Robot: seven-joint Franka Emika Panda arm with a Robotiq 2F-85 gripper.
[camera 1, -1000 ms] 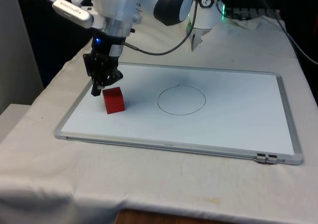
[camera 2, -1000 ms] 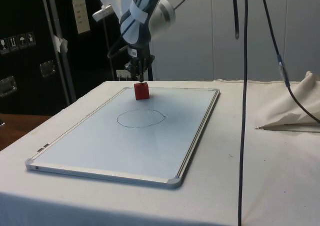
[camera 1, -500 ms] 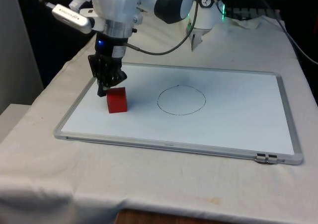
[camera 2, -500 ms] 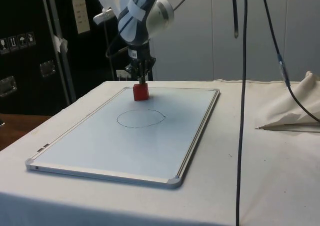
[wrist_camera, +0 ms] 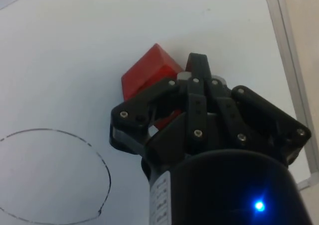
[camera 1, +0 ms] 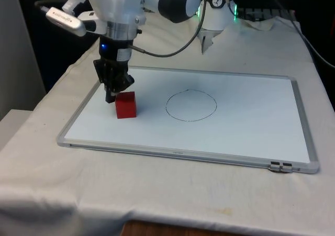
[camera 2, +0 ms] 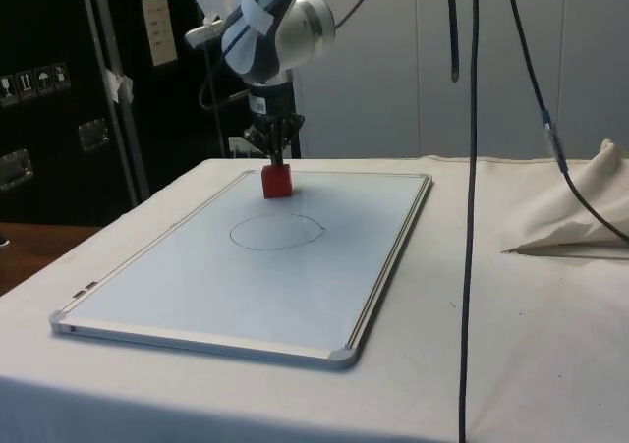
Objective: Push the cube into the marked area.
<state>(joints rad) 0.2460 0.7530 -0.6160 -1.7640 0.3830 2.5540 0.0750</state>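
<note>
The red cube [camera 1: 125, 104] stands on the whiteboard [camera 1: 251, 121], which lies flat on the bench [camera 1: 47, 183] covered by a white cloth. The cube is in the part of the board at the front view's left, near the board's short edge. It is outside the drawn circle [camera 1: 191, 105] and apart from it, with bare white surface between them. In the side view, the cube [camera 2: 276, 180] is at the far end of the board [camera 2: 295, 286], beyond the circle [camera 2: 277, 232].

The black end effector [camera 1: 111, 96] points down and its tip is above the board surface just beside the cube, on the side away from the circle. In the front view the tip seems to touch the cube's upper left edge. In the wrist view, the end effector [wrist_camera: 195, 71] has its two fingers pressed together into one narrow point, with nothing between them, and the cube [wrist_camera: 147, 78] sits directly against this point, turned a little so one corner faces forward. The circle's line [wrist_camera: 94, 157] curves close by.
</note>
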